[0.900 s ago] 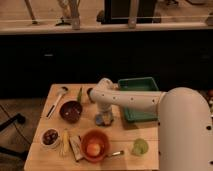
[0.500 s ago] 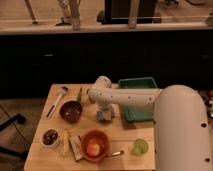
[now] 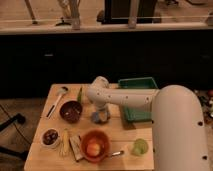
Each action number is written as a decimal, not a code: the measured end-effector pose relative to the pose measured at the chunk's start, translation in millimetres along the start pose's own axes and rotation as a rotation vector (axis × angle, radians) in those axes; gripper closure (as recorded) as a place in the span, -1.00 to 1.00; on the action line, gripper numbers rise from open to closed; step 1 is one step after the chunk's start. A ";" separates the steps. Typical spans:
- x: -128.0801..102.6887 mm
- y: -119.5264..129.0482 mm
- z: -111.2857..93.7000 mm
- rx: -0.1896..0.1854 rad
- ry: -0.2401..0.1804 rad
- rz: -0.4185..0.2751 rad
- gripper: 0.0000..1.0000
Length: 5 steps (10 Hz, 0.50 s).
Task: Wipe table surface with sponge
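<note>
The table surface (image 3: 120, 135) is a light tan wooden top seen from above. The blue-grey sponge (image 3: 100, 117) lies on it near the middle, right of a dark bowl. My white arm reaches in from the lower right, and my gripper (image 3: 100, 110) points down directly onto the sponge, hiding its upper part.
A green tray (image 3: 137, 97) sits at the back right. A dark bowl (image 3: 70, 111), an orange bowl with fruit (image 3: 94, 145), a small bowl (image 3: 50, 137), a tan-and-dark block (image 3: 76, 146), a green cup (image 3: 140, 146) and a ladle (image 3: 56, 100) surround the sponge.
My gripper and elbow have shifted slightly left and toward the front over the sponge. The other items have not moved.
</note>
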 end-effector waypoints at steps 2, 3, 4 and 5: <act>-3.1 12.8 -0.9 -0.024 -0.013 -0.031 1.00; 1.7 17.4 -0.7 -0.035 -0.009 -0.030 1.00; 12.4 20.8 0.6 -0.045 0.008 -0.023 1.00; 23.8 23.0 1.6 -0.050 0.027 -0.010 1.00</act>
